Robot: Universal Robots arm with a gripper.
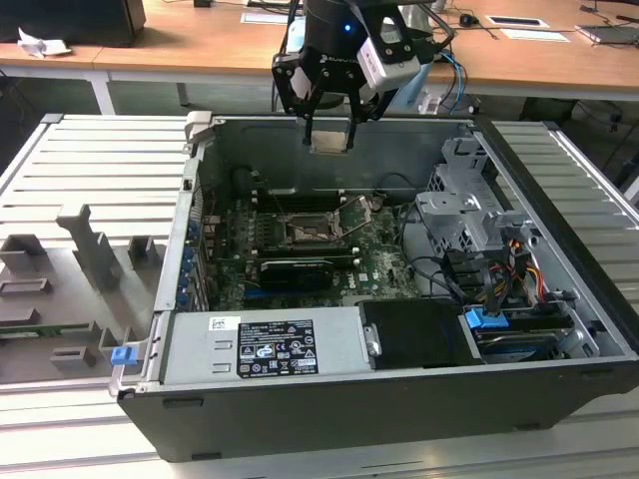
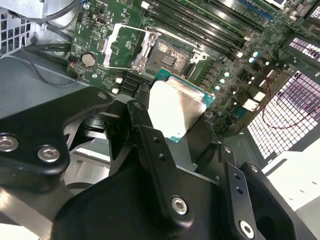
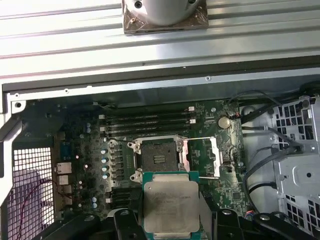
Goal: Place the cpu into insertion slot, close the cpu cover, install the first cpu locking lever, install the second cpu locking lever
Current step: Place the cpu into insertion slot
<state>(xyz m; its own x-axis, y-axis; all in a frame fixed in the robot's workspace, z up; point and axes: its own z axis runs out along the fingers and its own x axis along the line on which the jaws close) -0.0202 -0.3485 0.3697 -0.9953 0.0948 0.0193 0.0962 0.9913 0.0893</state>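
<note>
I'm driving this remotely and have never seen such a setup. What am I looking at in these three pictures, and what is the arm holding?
The exterior view looks from outside at a robot arm whose tool hangs above an open computer case lying on its side. Both wrist views come from cameras riding on the arm and look down into that case. The tool is shut on the cpu, the flat silvery square, gripping it by its edges. On the green board below sits the insertion slot, a dark square socket with nothing in it. The cpu cover, a thin silver frame, is swung open beside the slot. The cpu is held above the board and is not yet in the slot.
</note>
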